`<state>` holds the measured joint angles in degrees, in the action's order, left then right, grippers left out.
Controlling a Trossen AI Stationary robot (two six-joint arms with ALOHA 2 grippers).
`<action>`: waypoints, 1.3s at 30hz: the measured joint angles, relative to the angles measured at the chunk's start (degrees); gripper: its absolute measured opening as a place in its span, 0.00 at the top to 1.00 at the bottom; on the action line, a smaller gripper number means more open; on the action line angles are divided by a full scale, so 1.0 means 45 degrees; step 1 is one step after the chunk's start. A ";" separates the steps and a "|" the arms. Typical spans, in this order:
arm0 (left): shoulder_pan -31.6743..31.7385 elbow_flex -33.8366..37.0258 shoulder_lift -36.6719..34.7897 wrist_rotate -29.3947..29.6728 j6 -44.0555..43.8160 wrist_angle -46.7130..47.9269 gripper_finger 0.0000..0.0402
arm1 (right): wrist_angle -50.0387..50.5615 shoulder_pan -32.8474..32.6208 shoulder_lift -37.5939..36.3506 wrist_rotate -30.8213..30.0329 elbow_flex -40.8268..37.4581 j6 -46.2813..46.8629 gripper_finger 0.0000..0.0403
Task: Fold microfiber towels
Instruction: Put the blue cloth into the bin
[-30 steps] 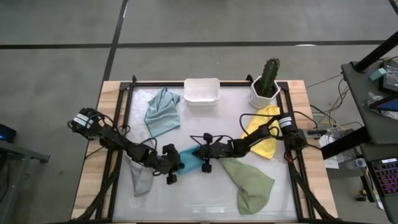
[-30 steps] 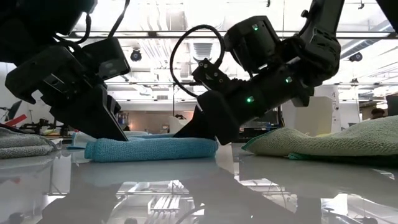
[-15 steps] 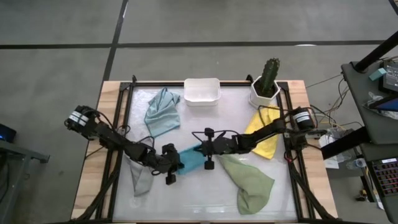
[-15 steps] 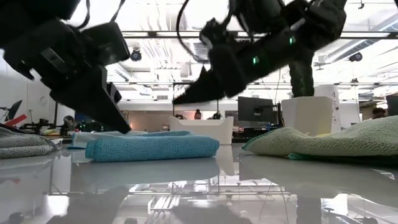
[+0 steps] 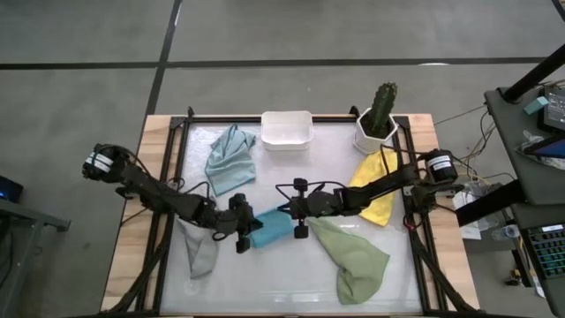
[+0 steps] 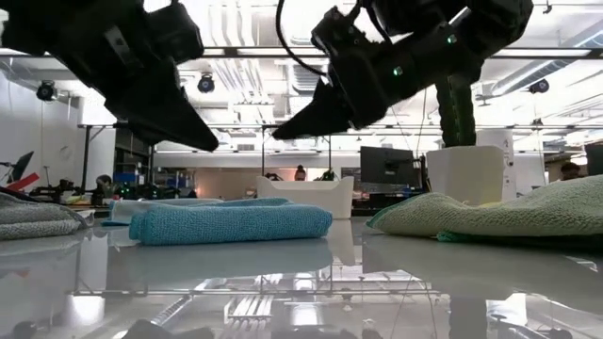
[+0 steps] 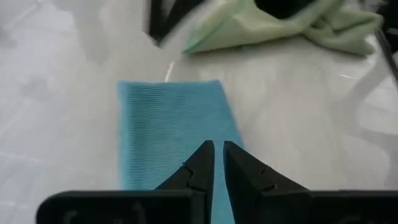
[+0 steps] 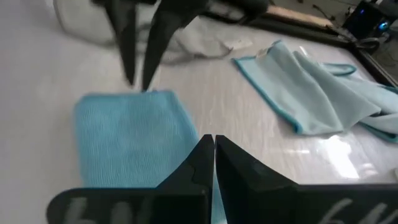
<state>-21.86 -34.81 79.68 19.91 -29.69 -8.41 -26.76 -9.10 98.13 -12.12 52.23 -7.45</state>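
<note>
Table [image 5: 291,274]: pale, glossy top in a dark frame, seen from straight above; both arms reach in toward its middle.
Bright blue towel [image 5: 269,228]: folded into a neat flat rectangle near the table's centre; it lies between the two grippers; in the low view [image 6: 231,224] it reads as a low, thick pad resting on the surface.
Left gripper [image 5: 250,231]: at the blue towel's left end, lifted clear of the cloth in the low view [image 6: 203,141]; its wrist view [image 7: 217,163] shows the two dark fingers nearly together with only a thin slit between them, holding nothing.
Right gripper [image 5: 287,210]: just beside the blue towel's right end, also raised above it in the low view [image 6: 283,132]; its wrist view [image 8: 214,155] shows the fingers pressed almost closed, holding nothing.
Sage green towel [image 5: 353,256]: crumpled, right of the blue towel, toward the near edge.
Yellow towel [image 5: 375,193]: loose, on the right side, partly under the right arm.
Pale blue-grey towel [image 5: 231,161]: loosely bunched at the far left of the table.
Grey towel [image 5: 201,252]: bunched on the left, partly under the left arm.
White tub [image 5: 286,129]: at the far edge, centre.
Cactus [image 5: 382,108]: in a white pot at the far right corner.
</note>
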 joint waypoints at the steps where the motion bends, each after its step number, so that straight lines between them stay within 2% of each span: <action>1: 0.0147 0.0005 0.0005 -0.0013 -0.0199 -0.0012 0.95 | 0.0172 0.0000 -0.0009 0.0000 -0.0005 -0.0154 0.98; 6: 0.0935 -0.0073 0.0010 -0.1223 -0.0977 0.0004 0.94 | 0.1304 0.0000 -0.0747 -0.0005 -0.0005 -0.0580 0.98; 10: 0.1194 -0.0479 0.0015 -0.2060 -0.1022 0.0411 0.87 | 0.1888 0.0000 -0.1562 -0.0006 -0.0292 -0.0836 0.98; 13: 0.1301 -0.1379 0.0015 -0.2674 -0.1415 0.2339 0.78 | 0.1417 0.0000 -0.2226 -0.0010 -0.0855 -0.0847 0.98; 17: 0.1310 -0.2623 0.0024 -0.2767 -0.1680 0.5497 0.66 | 0.0302 0.0000 -0.3021 0.0017 -0.1976 -0.0944 0.98; 21: 0.1478 -0.3459 0.0024 -0.2772 -0.1663 0.6900 0.60 | -0.1188 0.0000 -0.3516 0.0112 -0.2980 -0.1017 0.98; 25: 0.1936 -0.3721 0.0313 -0.2959 -0.2035 0.6976 0.59 | -0.2007 0.0000 -0.3937 0.0117 -0.3708 -0.1022 0.98; 29: 0.2452 -0.3978 0.0939 -0.5382 -0.2349 0.6969 0.59 | -0.2037 0.0000 -0.4464 0.0115 -0.4065 -0.0861 0.98; 31: 0.2451 -0.4128 0.1211 -0.6090 -0.2305 0.7058 0.59 | -0.2063 0.0000 -0.4711 0.0117 -0.4307 -0.0834 0.98; 39: 0.3075 -0.4235 0.1462 -0.6312 -0.0838 0.8012 0.58 | -0.2032 0.0146 -0.5090 0.0013 -0.4711 -0.0974 0.98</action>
<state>-8.02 -53.87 86.26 -8.49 -33.46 27.64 -35.91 -8.45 75.22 -12.06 31.03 -11.84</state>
